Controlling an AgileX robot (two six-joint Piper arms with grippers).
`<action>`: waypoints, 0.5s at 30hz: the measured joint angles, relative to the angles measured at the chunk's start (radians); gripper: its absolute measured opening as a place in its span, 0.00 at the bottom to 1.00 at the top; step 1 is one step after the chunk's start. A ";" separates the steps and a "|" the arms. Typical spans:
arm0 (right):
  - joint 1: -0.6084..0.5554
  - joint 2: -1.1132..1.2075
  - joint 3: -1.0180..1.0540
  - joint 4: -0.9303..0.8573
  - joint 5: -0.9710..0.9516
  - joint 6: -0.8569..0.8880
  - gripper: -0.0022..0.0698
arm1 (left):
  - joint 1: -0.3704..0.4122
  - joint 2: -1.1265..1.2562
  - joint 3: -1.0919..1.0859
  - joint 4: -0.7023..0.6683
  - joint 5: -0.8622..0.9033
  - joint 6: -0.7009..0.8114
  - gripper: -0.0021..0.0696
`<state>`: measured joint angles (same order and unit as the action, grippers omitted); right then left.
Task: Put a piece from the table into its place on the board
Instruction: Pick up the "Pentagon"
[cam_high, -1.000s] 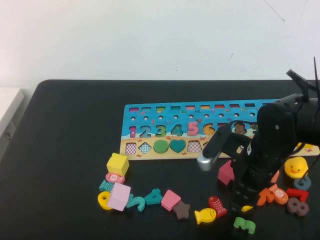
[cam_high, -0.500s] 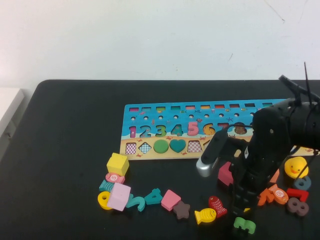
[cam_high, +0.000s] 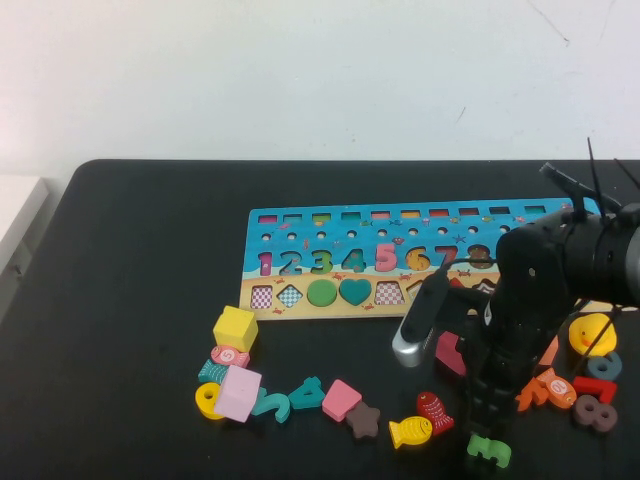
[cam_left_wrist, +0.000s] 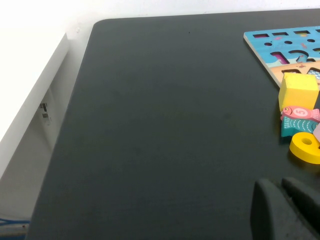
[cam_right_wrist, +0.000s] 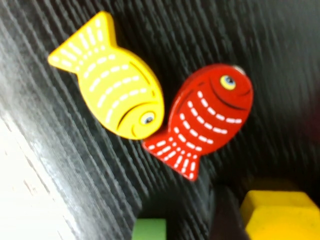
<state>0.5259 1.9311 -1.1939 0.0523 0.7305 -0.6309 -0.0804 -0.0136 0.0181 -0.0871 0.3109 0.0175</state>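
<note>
Right gripper (cam_high: 487, 415) hangs low over the table (cam_high: 140, 300), on the near side of the board (cam_high: 400, 260), amid the loose toys; its jaws stand wide and hold nothing; the piece (cam_right_wrist: 280, 215) lies just under them, beside one dark finger (cam_right_wrist: 226, 212). Left gripper (cam_left_wrist: 285, 210) is parked well away from the board over bare table; it is shut.

Risk, as I judge it: the red fish (cam_high: 435, 410) and the green number (cam_high: 488, 449) crowd close to the piece, so closing jaws could catch a neighbour or skid the flat piece aside; the thin piece may also slip from a shallow grip.

From the high view the arm hides the piece and the pentagon recess; only the right wrist view shows the piece, with the yellow fish (cam_right_wrist: 112, 97) touching the red fish.
</note>
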 joint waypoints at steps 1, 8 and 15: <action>0.000 0.002 0.000 -0.002 0.002 0.000 0.59 | 0.000 0.000 0.000 0.000 0.000 0.000 0.03; 0.000 0.010 -0.098 -0.002 0.123 0.034 0.52 | 0.000 0.000 0.000 0.000 0.000 0.000 0.03; 0.000 0.010 -0.259 -0.002 0.336 0.110 0.52 | 0.000 0.000 0.000 0.000 0.000 0.000 0.03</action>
<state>0.5259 1.9406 -1.4528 0.0502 1.0664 -0.5211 -0.0804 -0.0136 0.0181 -0.0871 0.3109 0.0175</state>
